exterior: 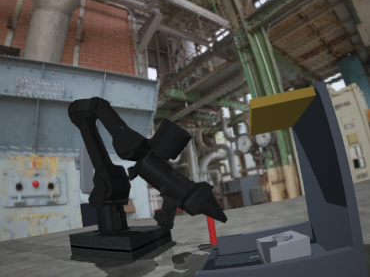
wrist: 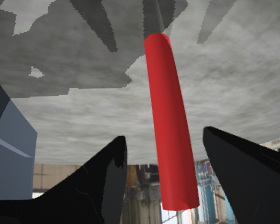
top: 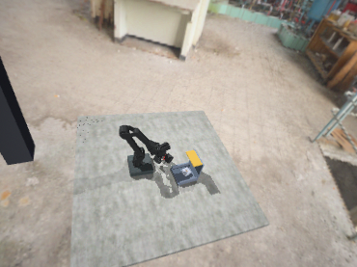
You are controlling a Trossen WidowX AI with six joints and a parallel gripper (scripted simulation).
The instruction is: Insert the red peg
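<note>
The red peg point(top: 164, 158) point(exterior: 212, 231) point(wrist: 169, 115) stands upright on the table, outside the box at its open front. My gripper point(exterior: 225, 220) point(wrist: 165, 138) is partly open and tilted down at the peg. In the wrist view the peg shows between the two fingers, with a gap on each side. The box point(exterior: 340, 181) point(wrist: 20, 140) has its roof point(top: 194, 158) point(exterior: 285, 108) sticking out from the back wall. The pale block point(top: 186, 172) point(exterior: 292, 250) stands on the box floor below the roof, and its hole point(exterior: 283, 237) looks empty.
The arm's base point(top: 141, 168) point(exterior: 120, 243) stands on the grey table top point(top: 111, 213), on the open-front side of the box. The box's low side walls flank its floor. In the wrist view part of the box is close by the left finger.
</note>
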